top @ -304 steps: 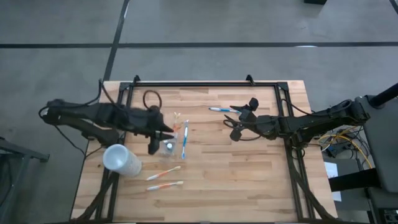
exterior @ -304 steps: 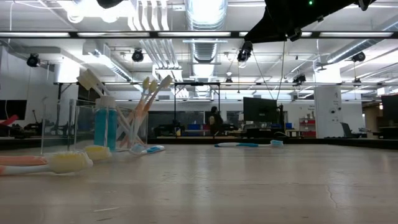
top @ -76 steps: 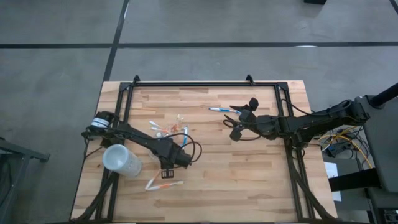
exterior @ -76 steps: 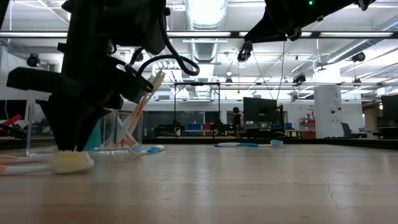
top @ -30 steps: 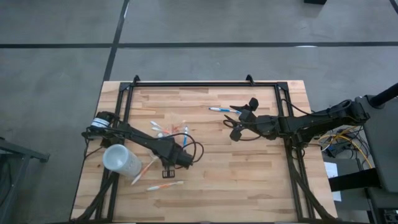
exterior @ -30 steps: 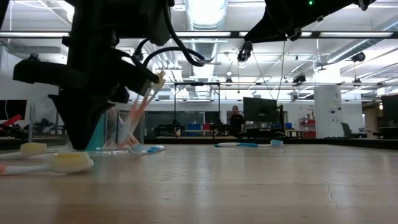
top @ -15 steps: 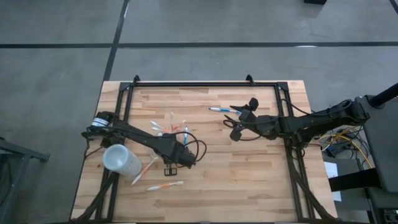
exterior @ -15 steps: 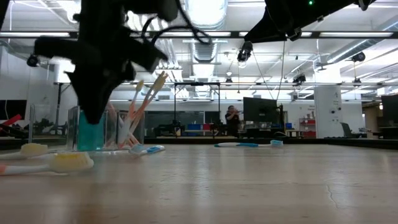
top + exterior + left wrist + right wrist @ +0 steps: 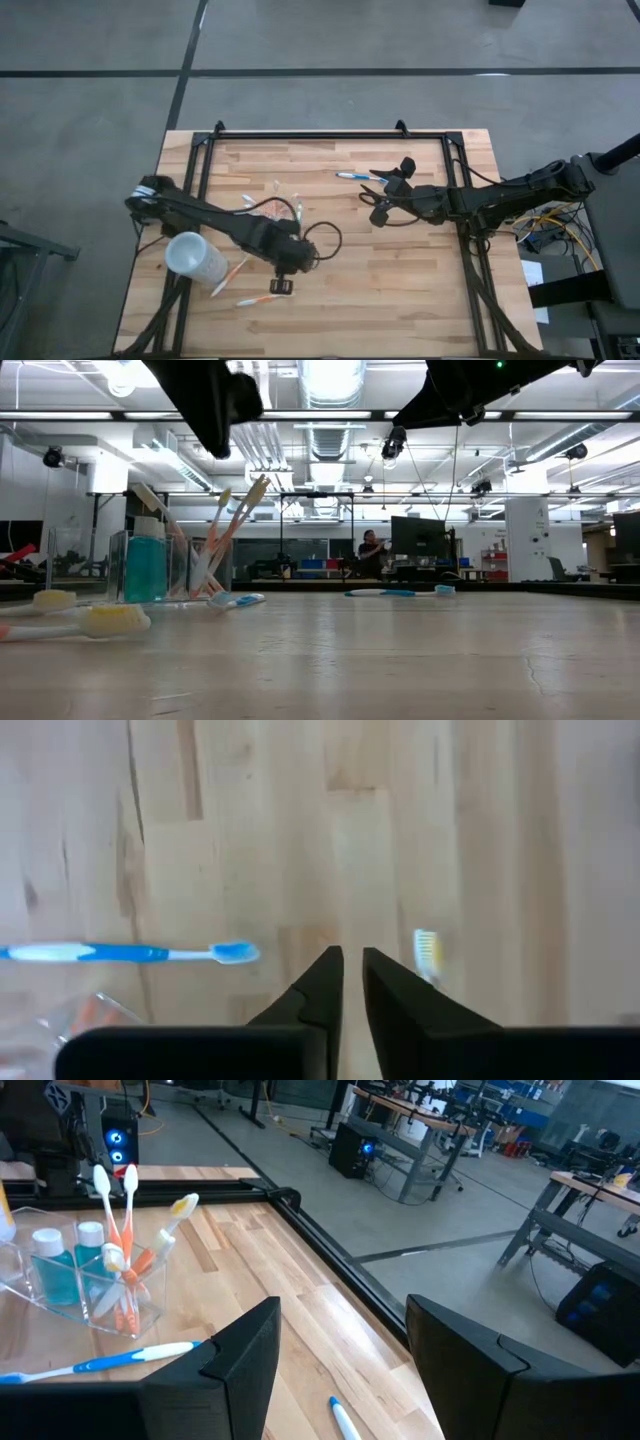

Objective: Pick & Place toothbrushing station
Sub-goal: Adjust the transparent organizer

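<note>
Pointing to the left gripper (image 9: 351,955), the student asked: "What did your jaws hold?"

"Nothing. They stood a narrow slit apart above bare wood, with a white-blue toothbrush (image 9: 130,953) off one fingertip and a yellow-bristled brush head (image 9: 428,952) just off the other. The clear tumbler (image 9: 165,565), holding small bottles of blue-green liquid and several upright brushes, lay behind my fingers. My right gripper (image 9: 345,1315) waited wide apart and empty, with another blue toothbrush (image 9: 352,176) just beside it."

"What could have failed?"

"As I judged it, so slim a gap would have straddled no handle. Descending thus, a fingertip might have pressed a brush and rolled it aside. A brush carried in tilted might have caught those already standing and tipped the tumbler."
</note>
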